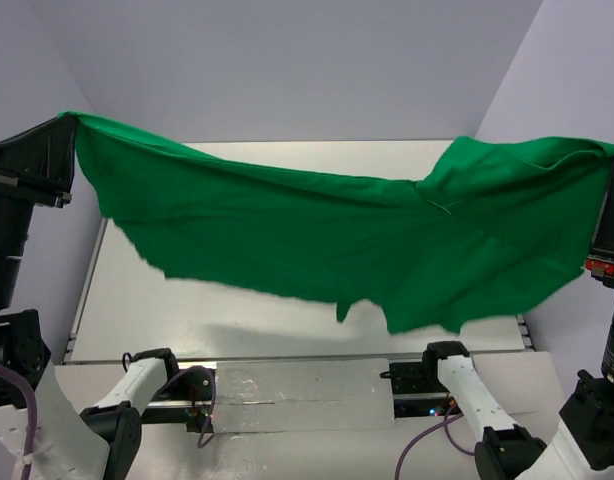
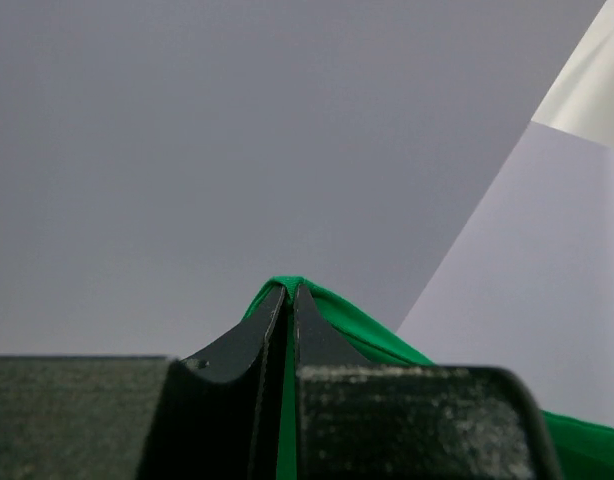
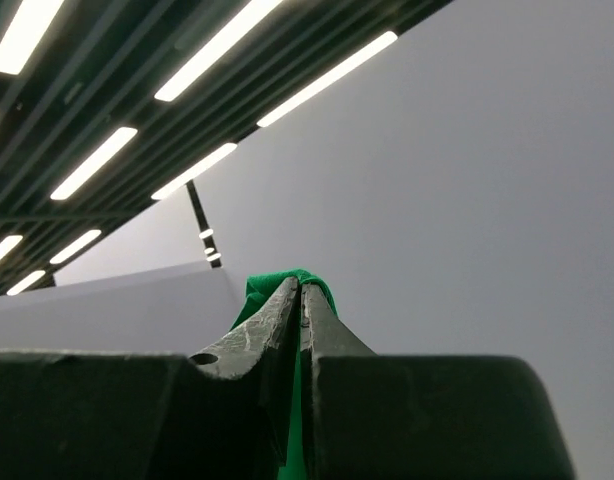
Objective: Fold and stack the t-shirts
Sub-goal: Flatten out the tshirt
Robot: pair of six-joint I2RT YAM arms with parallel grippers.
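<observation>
High above the table (image 1: 187,310), we are spreading the t-shirt (image 1: 317,230) between left gripper (image 2: 290,288) and right gripper (image 3: 299,283), both pinched tight on its cloth, probably needing a flat lay-down next.

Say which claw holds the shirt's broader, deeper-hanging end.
The right claw: the shirt spreads broad and hangs deep beside it, but narrows to a thin corner at the left claw.

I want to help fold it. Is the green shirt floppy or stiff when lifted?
Probably floppy: the shirt sags between the left gripper and right gripper. Likely light: two pinched edges hold it up. Its hanging hem may swing.
</observation>
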